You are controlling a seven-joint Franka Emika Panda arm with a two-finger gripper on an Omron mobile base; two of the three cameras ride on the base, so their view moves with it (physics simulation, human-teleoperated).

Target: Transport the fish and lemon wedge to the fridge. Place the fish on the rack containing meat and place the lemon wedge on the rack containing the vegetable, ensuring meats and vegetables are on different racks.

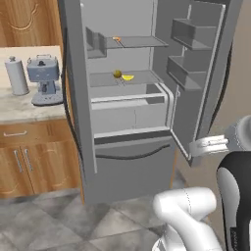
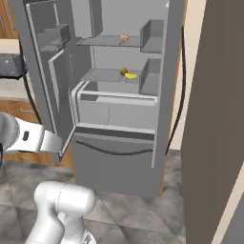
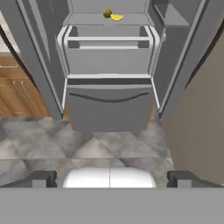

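Gripper (image 3: 112, 179) spread wide, empty, low before open fridge (image 3: 109, 105). Lemon wedge (image 3: 117, 17) lies straight ahead and above on lower rack, touching round vegetable (image 3: 107, 13); meat (image 1: 116, 38) one rack higher.

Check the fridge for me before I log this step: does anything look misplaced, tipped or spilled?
Nothing stands out. The fridge stands open; the lemon wedge lies beside the vegetable on the lower rack, and the meat sits alone on the rack above. No spill shows.
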